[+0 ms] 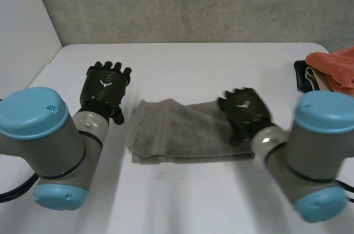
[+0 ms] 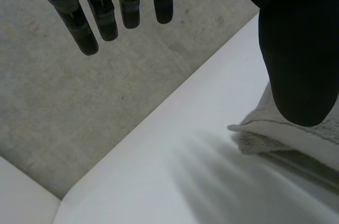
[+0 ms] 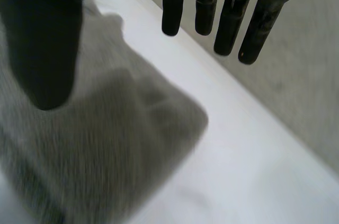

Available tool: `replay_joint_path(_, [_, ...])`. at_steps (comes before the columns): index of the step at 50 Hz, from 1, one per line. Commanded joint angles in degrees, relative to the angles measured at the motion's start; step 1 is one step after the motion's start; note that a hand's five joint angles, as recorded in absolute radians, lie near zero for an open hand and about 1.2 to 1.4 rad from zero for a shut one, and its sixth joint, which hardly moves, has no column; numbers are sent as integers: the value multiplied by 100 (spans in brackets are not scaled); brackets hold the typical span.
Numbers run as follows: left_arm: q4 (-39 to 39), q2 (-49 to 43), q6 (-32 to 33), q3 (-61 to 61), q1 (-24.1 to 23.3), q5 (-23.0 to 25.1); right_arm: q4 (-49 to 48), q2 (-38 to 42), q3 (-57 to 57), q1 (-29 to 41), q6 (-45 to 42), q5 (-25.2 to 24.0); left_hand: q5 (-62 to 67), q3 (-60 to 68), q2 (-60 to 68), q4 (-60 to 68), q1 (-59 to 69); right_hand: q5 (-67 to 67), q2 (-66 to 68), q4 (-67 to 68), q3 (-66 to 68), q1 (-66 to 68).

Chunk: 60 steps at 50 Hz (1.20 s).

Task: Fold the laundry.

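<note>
The white counter [image 1: 182, 62] carries a grey towel [image 1: 182, 131], folded into a long band at its middle. An orange cloth [image 1: 337, 68] is heaped at the counter's right edge, against a black object [image 1: 303, 76]. The right hand [image 1: 246, 109] hovers over the towel's right end, fingers straight, thumb apart, holding nothing. The left hand [image 1: 104, 89] is just beside the towel's left end, fingers straight and relaxed.

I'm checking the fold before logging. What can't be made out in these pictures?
Head view: the right hand covers one end of the grey towel.
Head view: the orange cloth is cut off by the edge.
Left wrist view: the left hand hides part of the towel.
</note>
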Motion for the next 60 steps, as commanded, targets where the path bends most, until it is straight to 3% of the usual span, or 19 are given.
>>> replay_joint_path(1, [0,-20,-173,-5,-51,100,63,-131,689,-933,501,-1004,-258,-186,-147,-158,-114,1519,1737,1552,1544,1829])
replay_joint_path(16, [0,-37,-244,-5,-86,126,19,317,461,-1065,510,-1225,-241,-169,-130,-141,-97,3775,3993,3809,3800,4085])
replay_joint_path(17, [0,-37,-244,-5,-77,126,37,334,444,-1074,519,-1225,-241,-169,-130,-141,-97,4027,4245,4060,4051,4337])
replay_joint_path(19, [0,-37,-235,-14,-77,126,46,343,426,-1091,501,-1217,-241,-169,-130,-141,-97,5768,5986,5801,5792,6078])
replay_joint_path(27, [0,-28,-244,-14,-77,126,168,194,461,-1153,405,-1120,-258,-186,-147,-158,-114,5806,6024,5839,5831,6116])
replay_joint_path(37, [-9,156,-244,-49,-16,126,723,-307,40,-1057,-1247,-549,-258,-186,-147,-158,-114,5806,6024,5839,5831,6116])
replay_joint_path(39, [-17,200,-244,-49,-7,117,679,-316,-179,-803,-1344,-496,-258,-186,-147,-158,-114,5806,6024,5839,5831,6116])
replay_joint_path(42, [-18,323,-244,-102,54,117,608,-255,-663,110,-1511,-513,-258,-186,-147,-158,-114,5806,6024,5839,5831,6116])
replay_joint_path(47, [-9,525,-253,-163,256,100,354,394,-1383,1358,-1748,-837,-258,-186,-147,-158,-114,5806,6024,5839,5831,6116])
replay_joint_path(53, [-9,604,-253,-198,292,100,292,1002,-1543,1949,-2390,-1339,-258,-186,-147,-158,-114,5806,6024,5839,5831,6116])
replay_joint_path(54, [-9,596,-253,-198,292,91,318,1055,-1552,1958,-2417,-1313,-258,-186,-147,-158,-114,5412,5630,5446,5437,5722])
replay_joint_path(55, [-9,596,-253,-207,283,100,327,1047,-1526,1958,-2365,-1217,-258,-186,-147,-158,-114,2144,2363,2178,2169,2455])
replay_joint_path(57, [-9,587,-253,-198,266,100,327,1012,-1473,1941,-2172,-1042,-258,-186,-147,-158,-114,-267,-49,-234,-242,43])
replay_joint_path(60, [9,578,-261,-137,213,100,327,845,-1437,1880,-1321,-559,-258,-186,-147,-158,-114,-1194,-976,-1161,-1169,-884])
